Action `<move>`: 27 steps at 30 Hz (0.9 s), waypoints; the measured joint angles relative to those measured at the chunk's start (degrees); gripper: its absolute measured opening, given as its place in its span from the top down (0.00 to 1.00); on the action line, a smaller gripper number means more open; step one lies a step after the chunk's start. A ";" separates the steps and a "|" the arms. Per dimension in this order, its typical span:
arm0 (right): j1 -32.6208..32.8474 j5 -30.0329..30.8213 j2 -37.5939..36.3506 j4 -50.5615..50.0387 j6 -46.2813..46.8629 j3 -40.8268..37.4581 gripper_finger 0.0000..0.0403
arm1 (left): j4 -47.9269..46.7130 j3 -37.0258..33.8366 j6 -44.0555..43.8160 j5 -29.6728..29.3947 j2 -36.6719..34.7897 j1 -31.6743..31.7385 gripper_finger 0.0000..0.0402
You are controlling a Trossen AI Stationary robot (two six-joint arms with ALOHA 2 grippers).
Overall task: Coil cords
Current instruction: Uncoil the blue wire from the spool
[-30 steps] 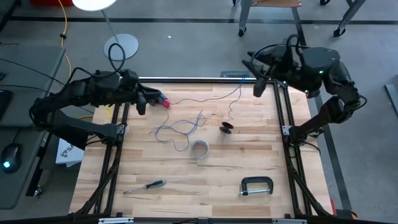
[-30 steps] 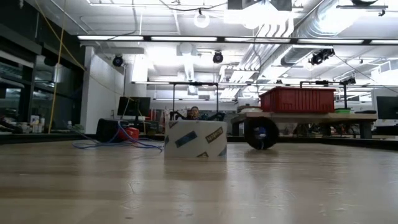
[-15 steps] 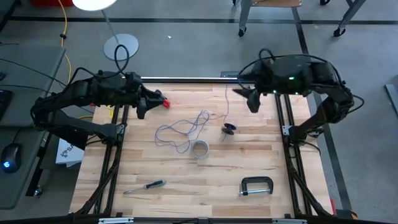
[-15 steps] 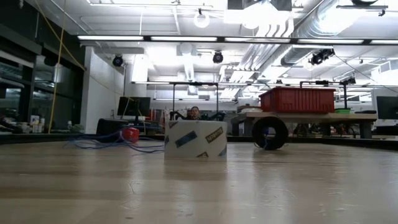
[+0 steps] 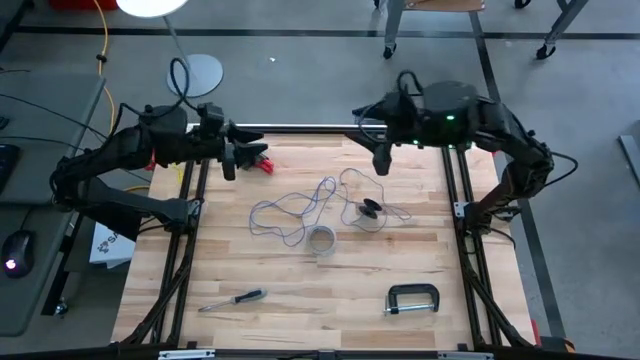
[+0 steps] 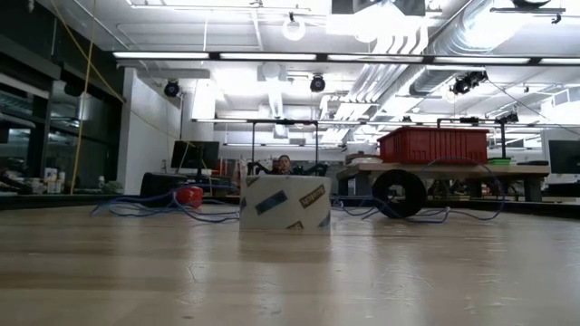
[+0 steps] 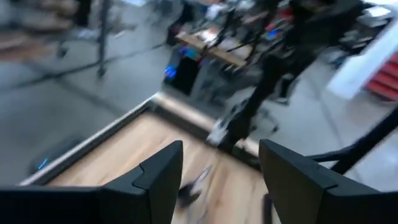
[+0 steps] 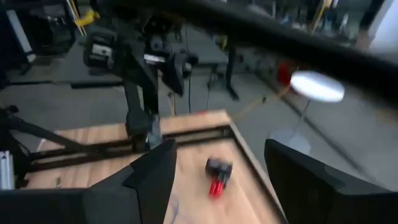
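Note:
The blue cord [image 5: 290,208] lies in a loose tangle at mid-table, next to a red plug [image 5: 263,165] near the far left corner. The pale grey cord [image 5: 375,200] lies in slack loops around a black spool [image 5: 369,208]. My left gripper [image 5: 238,160] hovers just left of the red plug, open and with nothing in it [image 7: 221,149]. My right gripper [image 5: 380,162] hangs above the far side of the table, beyond the spool, open with nothing between its fingers [image 8: 221,149]. In the low view the cord by the spool arches up off the wood.
A roll of tape [image 5: 320,240] stands just in front of the blue tangle. A screwdriver [image 5: 232,298] and a C-clamp [image 5: 412,298] lie near the front edge. Black frame rails [image 5: 185,230] run along both table sides.
The cord, stretched from the red plug toward my right gripper, has gone slack and gathered at mid-table. The strand hanging from my right gripper has dropped around the spool. My right gripper has gone toward the table's left. My left gripper has opened wider.

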 joint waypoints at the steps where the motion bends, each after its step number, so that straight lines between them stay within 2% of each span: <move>1: 0.00 -0.01 -0.35 -0.25 -0.34 0.02 0.41 | 1.83 0.00 0.95 1.16 0.43 -0.10 0.49; 5: -0.11 0.31 -0.75 -12.38 4.12 0.04 0.41 | 2.29 0.01 3.60 6.89 3.69 -0.37 0.49; 8: 0.55 -0.04 -0.35 -27.70 12.09 0.04 0.41 | 2.55 -2.71 7.36 16.47 6.91 -0.98 0.49; 10: 1.61 0.03 0.37 -37.21 17.92 0.00 0.41 | 6.41 -6.44 7.90 21.35 9.36 -1.42 0.49; 12: 3.43 0.38 0.17 -36.28 21.64 -2.07 0.41 | 12.66 -10.90 7.91 22.89 12.39 -1.66 0.49; 14: 6.01 0.23 -1.58 -33.66 24.67 -6.26 0.41 | 19.86 -14.81 8.42 22.03 16.94 -1.62 0.49; 17: 8.98 3.06 -4.03 -34.51 30.89 -10.86 0.41 | 26.03 -16.44 13.70 20.78 25.75 -1.44 0.49; 21: 13.25 9.78 -6.07 -35.90 40.74 -17.79 0.41 | 26.75 -11.81 25.08 18.84 37.78 -1.60 0.49; 27: 16.92 14.66 -7.54 -31.25 48.24 -24.08 0.41 | 22.25 0.74 34.67 18.13 52.05 -1.53 0.49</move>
